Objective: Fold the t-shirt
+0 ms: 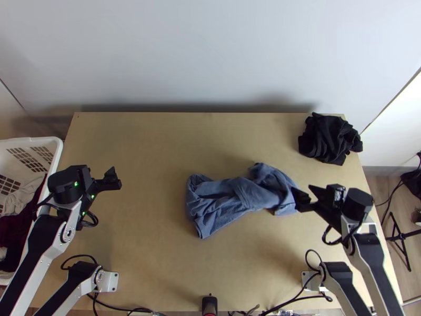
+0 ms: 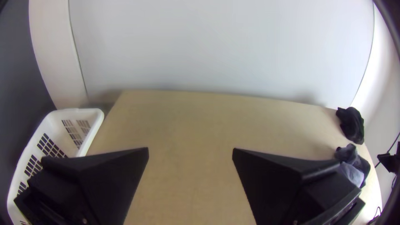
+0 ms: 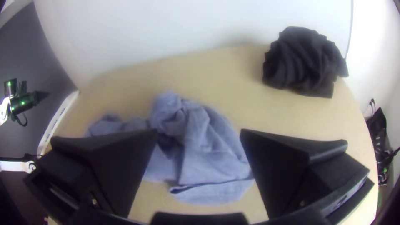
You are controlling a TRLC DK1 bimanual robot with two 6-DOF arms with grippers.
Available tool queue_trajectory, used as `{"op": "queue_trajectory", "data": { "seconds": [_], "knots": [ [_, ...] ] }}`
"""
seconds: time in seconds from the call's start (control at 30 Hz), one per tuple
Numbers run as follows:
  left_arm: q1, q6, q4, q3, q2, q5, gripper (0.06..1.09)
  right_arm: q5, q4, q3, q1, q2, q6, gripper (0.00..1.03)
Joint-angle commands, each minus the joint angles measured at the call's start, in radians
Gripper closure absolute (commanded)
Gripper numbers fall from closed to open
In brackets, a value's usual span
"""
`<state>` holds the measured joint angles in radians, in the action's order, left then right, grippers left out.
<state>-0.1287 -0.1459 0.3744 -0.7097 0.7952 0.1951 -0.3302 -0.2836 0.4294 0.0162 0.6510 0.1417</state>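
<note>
The blue-grey t-shirt (image 1: 226,200) is lying bunched on the light wooden tabletop (image 1: 152,152), stretching from the middle toward the right. Its left part is spreading into a loose, rumpled end, with one corner pointing toward the near side. Folds are running across its middle, and its right part is sitting in a wrinkled heap, bulging toward the far side.

The right claw (image 1: 302,191) is sitting at the shirt's right end. Its two wide black fingers are standing well apart, and in the right wrist view the blue-grey cloth is showing between them; they are gripping nothing. Whether either finger is touching the cloth, I cannot tell.

The left claw (image 1: 116,178) is hovering over the left side of the tabletop, well apart from the shirt. Its fingers are also standing wide open, holding nothing, with bare wood showing between them in the left wrist view.

A black cloth (image 1: 329,138) is lying crumpled at the far right corner, apart from the shirt. Beside the tabletop's left edge, a white basket (image 1: 34,141) is holding a pale cloth (image 1: 20,199) and a dark red cloth (image 1: 16,227). A pale wall (image 1: 210,52) is rising behind the far edge.
</note>
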Motion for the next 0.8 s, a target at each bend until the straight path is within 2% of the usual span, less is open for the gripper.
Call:
{"op": "queue_trajectory", "data": {
  "seconds": [0.0, 0.1, 0.37, 0.53, 0.77],
  "knots": [
    [0.000, 0.016, 0.032, 0.001, -0.025, 0.001, 0.11, 0.000, -0.132, -0.015, -0.018, -0.160, 0.038, 0.04],
    [-0.002, 0.039, 0.034, 0.024, -0.050, 0.001, 0.11, -0.003, -0.239, 0.028, -0.005, -0.146, 0.045, 0.04],
    [0.001, 0.088, 0.034, 0.058, -0.113, 0.001, 0.11, 0.030, -0.275, 0.037, 0.277, -0.062, 0.174, 0.05],
    [0.001, 0.086, 0.032, 0.069, -0.120, 0.000, 0.11, 0.028, -0.186, 0.060, 0.330, 0.130, 0.271, 0.07],
    [0.003, 0.083, 0.034, 0.076, -0.140, 0.000, 0.11, 0.060, -0.158, 0.101, 0.329, 0.203, 0.268, 0.07]
  ]
}}
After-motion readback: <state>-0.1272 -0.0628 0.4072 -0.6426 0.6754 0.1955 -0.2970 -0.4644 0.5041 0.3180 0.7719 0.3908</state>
